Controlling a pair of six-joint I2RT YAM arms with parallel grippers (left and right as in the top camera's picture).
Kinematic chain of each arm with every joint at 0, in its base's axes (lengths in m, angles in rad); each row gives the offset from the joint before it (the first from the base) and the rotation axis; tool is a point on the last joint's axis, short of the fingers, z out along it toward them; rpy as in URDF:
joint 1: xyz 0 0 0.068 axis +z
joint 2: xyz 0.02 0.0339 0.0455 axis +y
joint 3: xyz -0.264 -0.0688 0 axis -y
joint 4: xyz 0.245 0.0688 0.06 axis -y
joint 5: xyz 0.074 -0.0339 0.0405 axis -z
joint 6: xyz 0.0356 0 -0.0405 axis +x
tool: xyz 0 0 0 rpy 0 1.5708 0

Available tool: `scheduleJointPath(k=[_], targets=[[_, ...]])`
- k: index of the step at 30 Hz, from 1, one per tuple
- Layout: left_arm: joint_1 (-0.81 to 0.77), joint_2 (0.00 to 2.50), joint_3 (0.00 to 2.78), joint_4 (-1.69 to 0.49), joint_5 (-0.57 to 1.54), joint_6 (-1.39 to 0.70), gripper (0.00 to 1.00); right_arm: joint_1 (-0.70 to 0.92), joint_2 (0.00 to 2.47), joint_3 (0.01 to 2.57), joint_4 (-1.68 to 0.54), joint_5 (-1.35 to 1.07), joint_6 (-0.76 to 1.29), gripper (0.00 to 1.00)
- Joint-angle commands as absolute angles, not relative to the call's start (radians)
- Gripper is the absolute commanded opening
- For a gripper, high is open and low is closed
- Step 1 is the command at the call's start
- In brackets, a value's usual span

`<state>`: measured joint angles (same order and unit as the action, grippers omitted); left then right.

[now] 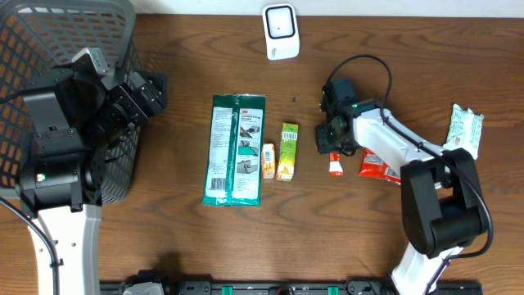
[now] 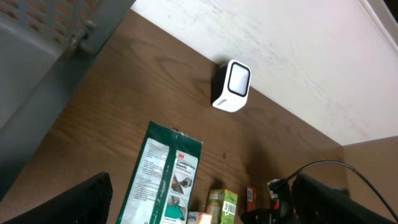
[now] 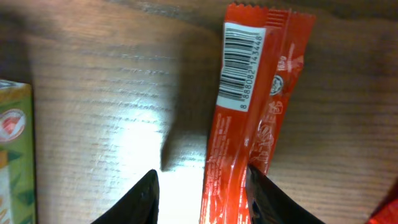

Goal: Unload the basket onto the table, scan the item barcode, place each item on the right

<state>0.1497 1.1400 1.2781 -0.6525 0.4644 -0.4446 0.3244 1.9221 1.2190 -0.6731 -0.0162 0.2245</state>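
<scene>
A narrow red packet (image 3: 249,124) lies flat on the wooden table, its white barcode label (image 3: 239,62) facing up at the far end. My right gripper (image 3: 200,180) is low over it and open. The packet's near end sits between the fingers, against the right finger (image 3: 267,199) and apart from the left one (image 3: 140,199). From overhead, the right gripper (image 1: 334,147) covers most of the red packet (image 1: 335,168). The white scanner (image 1: 281,31) stands at the table's back edge. My left gripper (image 1: 151,92) hovers open beside the basket, holding nothing.
A grey mesh basket (image 1: 49,49) fills the left side. A green 3M pack (image 1: 235,149), a small orange box (image 1: 268,161) and a green carton (image 1: 287,152) lie mid-table. Another red packet (image 1: 378,164) and a white-green packet (image 1: 466,129) lie at the right.
</scene>
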Motion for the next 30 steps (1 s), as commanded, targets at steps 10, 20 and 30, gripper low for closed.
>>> scheduleJointPath(k=[10,20,30], targets=[[0.154,1.139,1.291,-0.65,0.456,-0.439,0.93,0.326,1.694,1.276,-0.838,-0.035,0.201,0.56],[0.154,1.139,1.291,-0.65,0.456,-0.439,0.93,0.321,1.714,1.15,-0.82,-0.035,0.276,0.4],[0.154,1.139,1.291,-0.65,0.456,-0.439,0.93,0.316,1.714,0.948,-0.55,-0.035,0.311,0.16]])
